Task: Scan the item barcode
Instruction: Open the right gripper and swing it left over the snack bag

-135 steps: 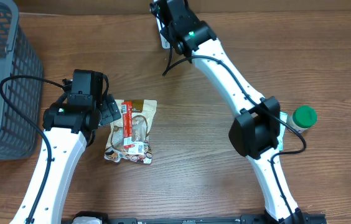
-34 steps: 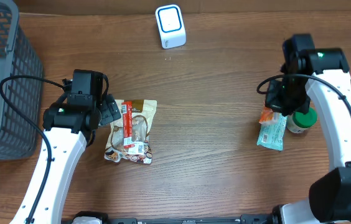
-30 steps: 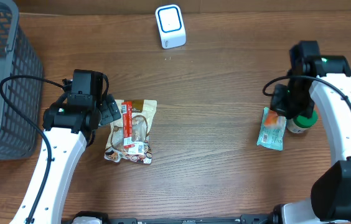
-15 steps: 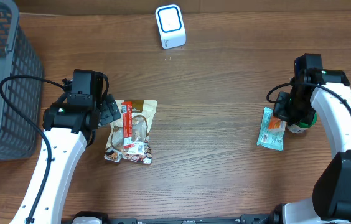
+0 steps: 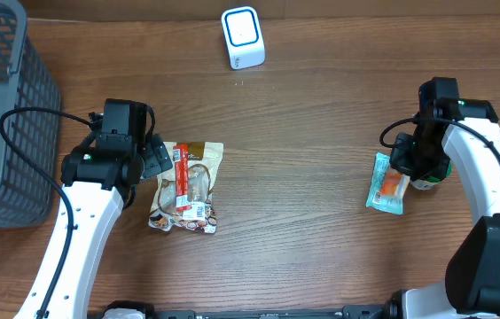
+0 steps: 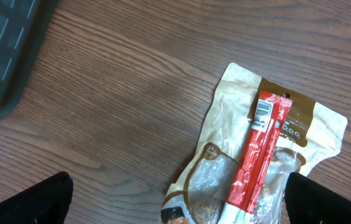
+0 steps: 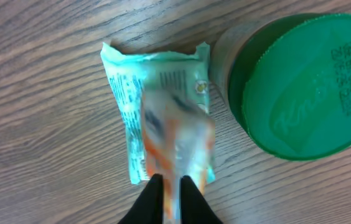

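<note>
Packet (image 7: 163,93) lowered beside jar (image 7: 300,84); right gripper (image 7: 170,193) pinching its blurred edge; left gripper (image 6: 178,205) apart.

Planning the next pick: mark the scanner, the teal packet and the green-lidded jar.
white scanner (image 5: 242,35), overhead view, blue-ringed top face.
teal packet (image 7: 160,115), right wrist view, middle of the wrapper.
green-lidded jar (image 7: 300,87), right wrist view, centre of the lid.
</note>
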Motion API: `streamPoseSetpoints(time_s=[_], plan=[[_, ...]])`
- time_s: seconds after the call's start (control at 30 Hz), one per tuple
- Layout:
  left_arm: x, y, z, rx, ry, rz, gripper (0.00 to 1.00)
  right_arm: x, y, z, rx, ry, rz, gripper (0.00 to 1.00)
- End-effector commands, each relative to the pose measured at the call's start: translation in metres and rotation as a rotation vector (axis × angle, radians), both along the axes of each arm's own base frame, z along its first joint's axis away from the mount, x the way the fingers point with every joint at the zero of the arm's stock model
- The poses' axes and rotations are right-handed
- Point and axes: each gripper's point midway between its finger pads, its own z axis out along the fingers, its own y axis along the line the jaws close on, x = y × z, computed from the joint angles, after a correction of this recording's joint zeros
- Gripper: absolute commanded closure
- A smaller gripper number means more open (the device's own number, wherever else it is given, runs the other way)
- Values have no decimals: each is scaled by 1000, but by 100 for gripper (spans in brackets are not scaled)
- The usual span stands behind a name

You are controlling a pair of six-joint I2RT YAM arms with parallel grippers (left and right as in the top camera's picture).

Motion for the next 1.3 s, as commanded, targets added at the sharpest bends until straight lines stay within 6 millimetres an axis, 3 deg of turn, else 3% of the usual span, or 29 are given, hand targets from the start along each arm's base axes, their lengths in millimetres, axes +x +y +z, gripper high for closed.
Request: streamPoseSetpoints(time_s=[0.0, 0.3, 0.6, 0.7, 0.87, 0.9, 1.07, 1.27], plan=[[3, 2, 8, 11, -22, 2, 0, -1, 0, -1, -1, 5, -1, 84], [3, 2, 7, 11, -21, 2, 1, 0, 3, -1, 13, 2, -2, 77], [3, 2, 7, 11, -21, 2, 0, 18, 56, 1, 315, -68, 19, 73], [3, 2, 8, 11, -22, 2, 1, 28, 91, 4, 443, -100, 75, 73], [3, 2, 8, 11, -22, 2, 1, 39, 141, 6, 482, -140, 162, 72], [3, 2, 8, 11, -22, 2, 1, 45, 165, 8, 493, -174, 198, 72], [3, 2, 7, 11, -21, 2, 0, 56, 243, 23, 556, -298, 330, 71], [3, 2, 7, 11, -21, 2, 0, 48, 326, 47, 634, -446, 523, 69]])
